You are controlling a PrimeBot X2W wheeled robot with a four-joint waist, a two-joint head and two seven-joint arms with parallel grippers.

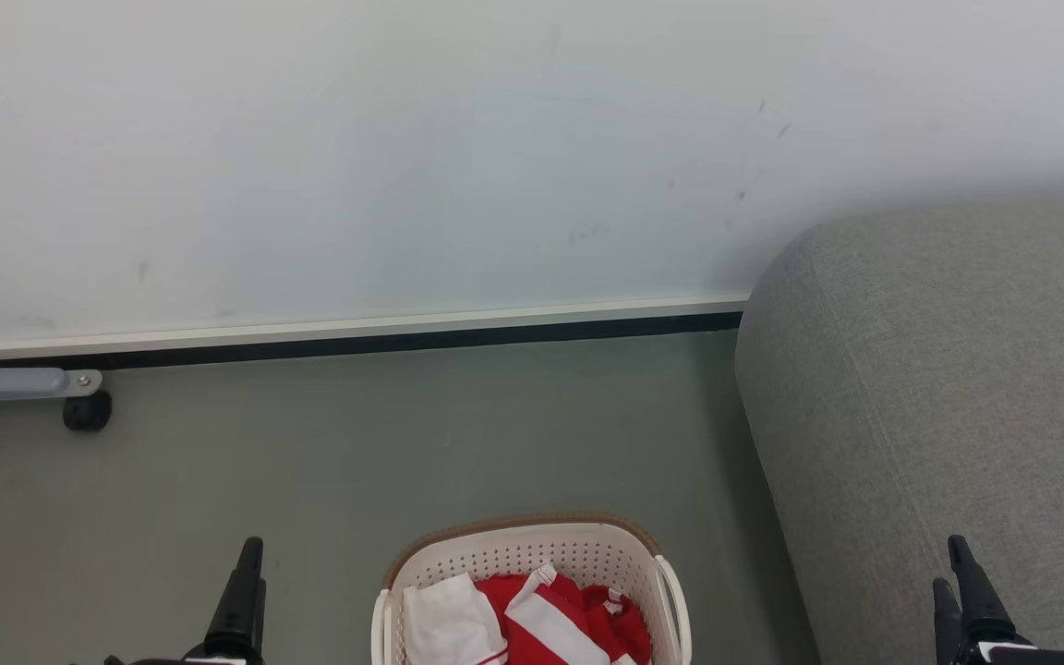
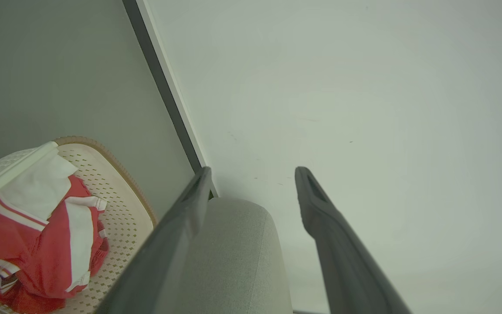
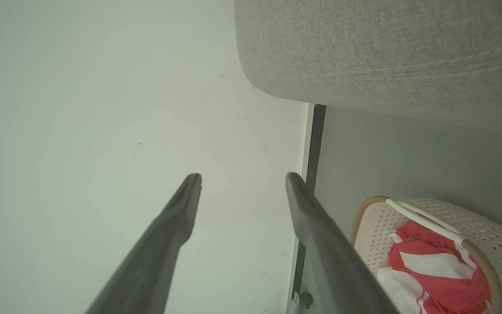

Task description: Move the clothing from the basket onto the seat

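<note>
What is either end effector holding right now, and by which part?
Nothing is held. The left end effector and the right end effector both stand open and empty; the clothing lies in the basket.

1. Head camera rides high, looking forward and down: wall (image 1: 403, 139) up top, floor (image 1: 356, 443) through the middle, basket (image 1: 532, 531) cut off at the bottom edge, sofa (image 1: 938, 388) looming on the right.
2. Left hand (image 1: 244, 577) pokes in at lower left, right hand (image 1: 961, 591) at lower right, the basket between them.
3. Left wrist camera sights along its own fingers (image 2: 342, 244) at the wall, rolled over so the skirting (image 2: 168, 87) runs steeply; basket near at lower left, sofa end beyond the fingers.
4. Right wrist camera faces that wall too; sofa close across the top, basket at lower right.
5. All three share basket, sofa end, skirting and wall.
</note>
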